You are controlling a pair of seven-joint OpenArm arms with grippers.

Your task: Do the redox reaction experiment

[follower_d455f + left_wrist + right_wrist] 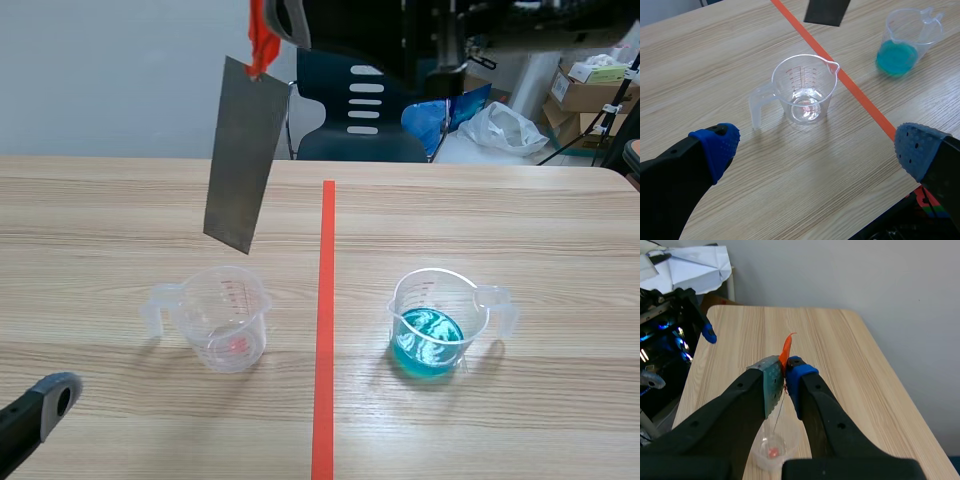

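Observation:
A grey metal sheet (243, 155) hangs upright above and just behind the empty clear beaker (225, 318). My right gripper (785, 371) is shut on the orange tag at the sheet's upper edge, and the empty beaker (775, 447) lies straight below. A second beaker (437, 322) holding blue liquid stands right of the tape line. Low at the near left, my left gripper (817, 145) is open, with the empty beaker (805, 90) ahead of it and nothing between its fingers. The sheet's lower end (826, 11) shows beyond that beaker, and the blue beaker (905, 42) stands off to the side.
An orange-red tape line (325, 330) runs down the middle of the wooden table. Behind the far edge are a dark chair (360, 110), a white plastic bag (505, 125) and cardboard boxes (590, 90).

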